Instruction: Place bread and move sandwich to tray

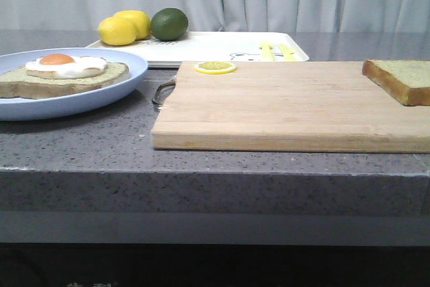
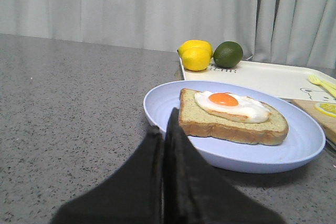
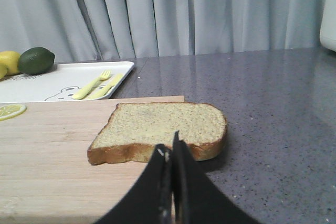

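Closest to me, the right end effector (image 3: 169, 153) is pinched closed and empty, just short of the bread (image 3: 163, 128) lying at the cutting board's (image 1: 289, 105) right end. I'd open wide, then grip its crust edges squarely.

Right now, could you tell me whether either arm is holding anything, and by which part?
Nothing is held. The left gripper is shut and empty short of the sandwich; the right gripper is shut and empty before the bread.
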Available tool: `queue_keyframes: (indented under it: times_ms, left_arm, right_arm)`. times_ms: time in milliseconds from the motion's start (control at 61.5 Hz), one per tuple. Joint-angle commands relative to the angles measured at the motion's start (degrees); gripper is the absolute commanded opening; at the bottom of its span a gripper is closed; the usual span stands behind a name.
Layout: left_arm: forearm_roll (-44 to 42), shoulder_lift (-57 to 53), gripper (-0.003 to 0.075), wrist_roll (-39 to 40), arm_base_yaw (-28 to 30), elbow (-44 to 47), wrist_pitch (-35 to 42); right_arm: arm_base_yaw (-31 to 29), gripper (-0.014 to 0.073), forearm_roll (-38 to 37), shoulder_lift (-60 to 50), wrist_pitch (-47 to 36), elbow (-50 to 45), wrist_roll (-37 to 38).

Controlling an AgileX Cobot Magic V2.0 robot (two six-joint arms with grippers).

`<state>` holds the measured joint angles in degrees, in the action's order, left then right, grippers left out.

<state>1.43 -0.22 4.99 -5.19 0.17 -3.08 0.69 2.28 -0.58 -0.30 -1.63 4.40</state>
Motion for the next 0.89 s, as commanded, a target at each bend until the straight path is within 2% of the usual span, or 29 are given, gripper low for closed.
queue_keyframes:
  times_ms: [0, 699, 878]
  left_arm:
    - [0.0, -1.25, -0.002, 0.47, 0.11, 0.19, 4.67]
    - [0.0, -1.25, -0.002, 0.47, 0.11, 0.19, 5.2]
    - [1.12, -1.25, -0.002, 0.47, 0.11, 0.08, 7.58]
  right_arm:
    - [0.0, -0.0067, -0.6, -1.01, -4.77, 0.24, -0.06]
    - [0.0, -0.0067, -0.6, -1.01, -4.91, 0.24, -0.06]
    - [0.0, -0.0067, -0.6, -1.01, -7.78, 0.29, -0.06]
